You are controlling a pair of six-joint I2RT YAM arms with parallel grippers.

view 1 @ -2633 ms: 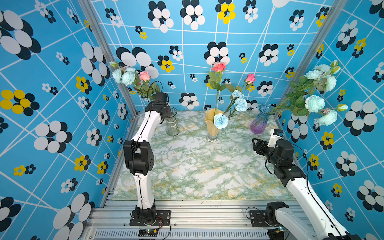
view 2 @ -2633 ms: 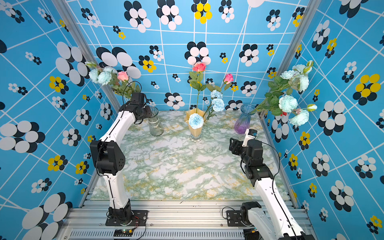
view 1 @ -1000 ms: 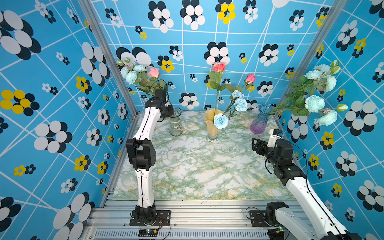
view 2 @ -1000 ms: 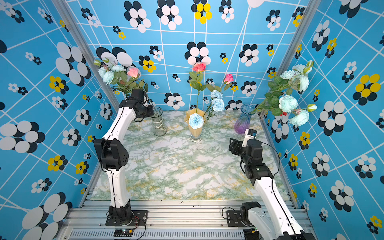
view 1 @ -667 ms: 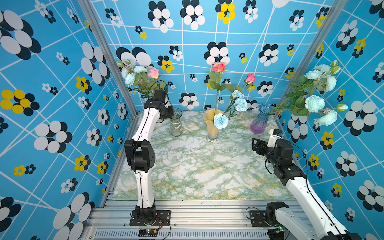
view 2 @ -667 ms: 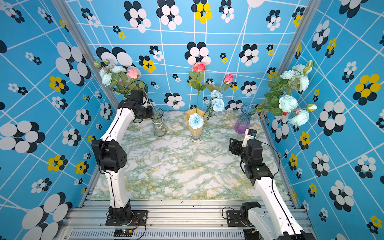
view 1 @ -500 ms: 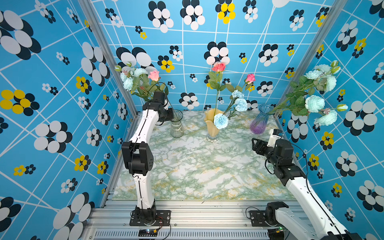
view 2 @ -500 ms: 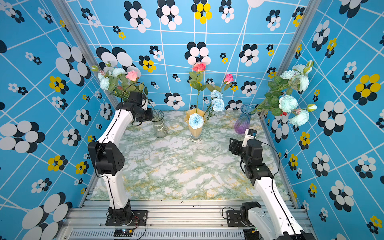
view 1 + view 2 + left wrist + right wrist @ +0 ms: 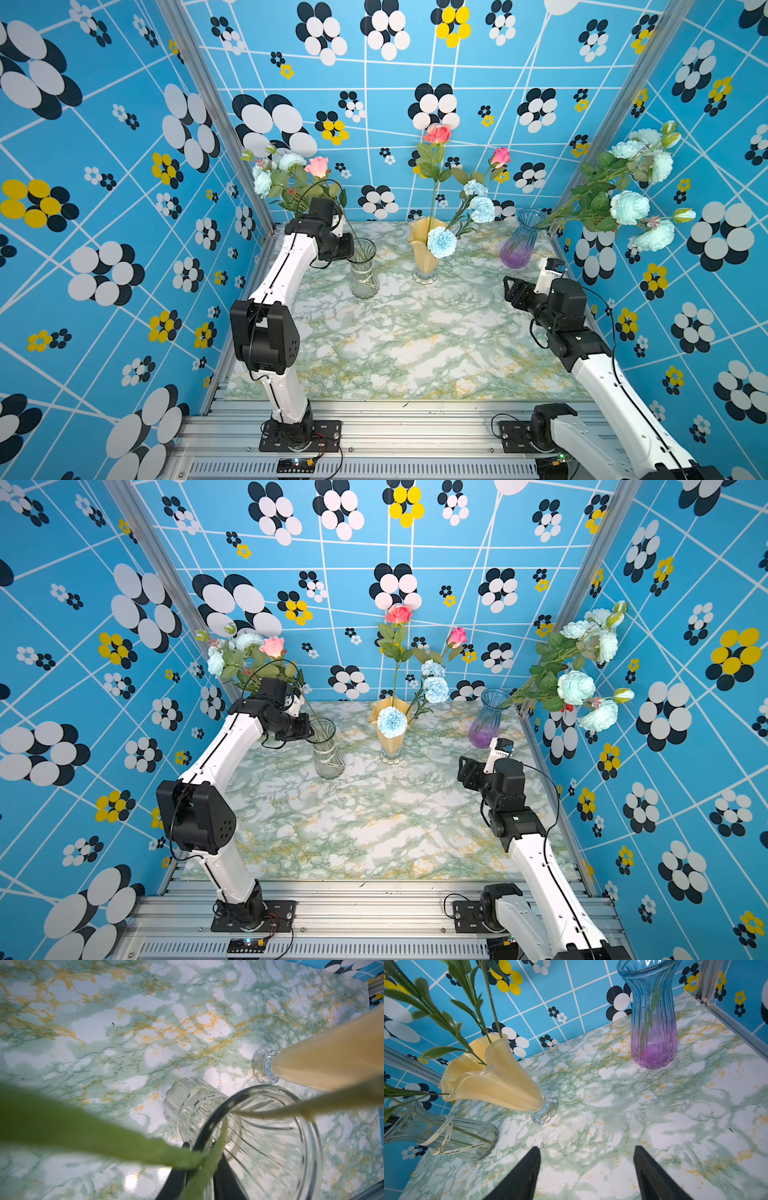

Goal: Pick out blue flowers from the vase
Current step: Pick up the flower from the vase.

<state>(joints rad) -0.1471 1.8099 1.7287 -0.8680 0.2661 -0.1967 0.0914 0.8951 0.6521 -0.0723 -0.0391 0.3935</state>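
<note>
While the left gripper [image 9: 202, 1157] sits at the mouth of the clear vase [image 9: 363, 270], its fingers [image 9: 176, 1169] are pinched together on the glass rim itself. The clear vase stands just beside the yellow vase [image 9: 424, 253], on the left arm's side of it.

Bunch rising from the clear vase: pale blue flowers [image 9: 262, 183] with leaves and buds, one pink rose [image 9: 318, 166] mixed in. All of it leans away from the yellow vase. The wrist view is too blurred to tell which bloom the stem by the fingers carries.

More blue: carnations [image 9: 441, 242] in the yellow vase itself. A big blue spray [image 9: 629, 208] stands in the purple vase [image 9: 517, 249], near the yellow vase on the right arm's side. No blue flower lies out on the worktop [image 9: 415, 345]; the task reads as early.

Right gripper [image 9: 587, 1148]: fingers apart, nothing between them. It hangs over bare worktop on the purple-vase side of the yellow vase, nearer the front edge.

Step in hand, as I judge it: slide the clear vase toward the front edge, its flowers still in it. To do it well:
- Confirm the grip is on the glass rim, not a stem.
- Pull level along the worktop, not upward, so the base slides without catching.
- Go slowly; light glass could tip toward the yellow vase.
- Leave the bunch seated, since stems cross at the rim.
</note>
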